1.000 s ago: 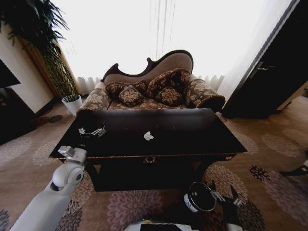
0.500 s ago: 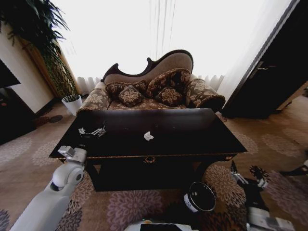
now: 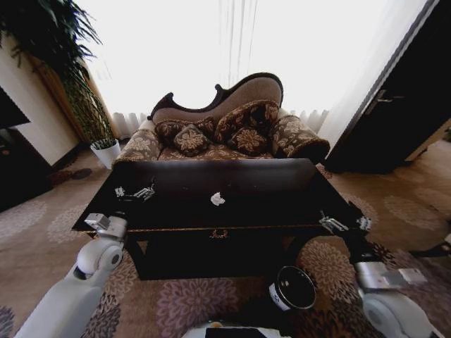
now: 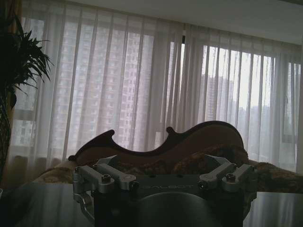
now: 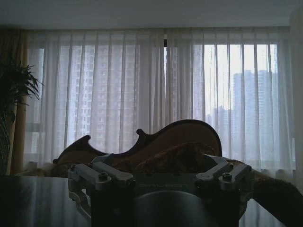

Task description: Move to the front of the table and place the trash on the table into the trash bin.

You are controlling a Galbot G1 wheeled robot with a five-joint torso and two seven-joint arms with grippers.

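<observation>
The dark wood table (image 3: 268,190) stands right in front of me. One crumpled white paper wad, the trash (image 3: 218,199), lies near the middle of its glossy top. The black trash bin (image 3: 292,287) with a pale rim stands on the carpet before the table's right half. My left gripper (image 3: 134,191) hovers open over the table's left part, well left of the wad; in the left wrist view its fingers (image 4: 102,178) are spread with nothing between them. My right gripper (image 3: 344,224) is raised at the table's front right corner, open and empty, as the right wrist view (image 5: 161,177) confirms.
A patterned sofa (image 3: 225,134) with cushions stands behind the table against bright curtains. A white plant pot (image 3: 106,151) sits at the far left, a dark door (image 3: 394,120) at the right. Flowered carpet surrounds the table.
My right arm has risen from beside the trash bin and swung right, up to the table's front right corner. The left arm and the paper wad have not moved.
</observation>
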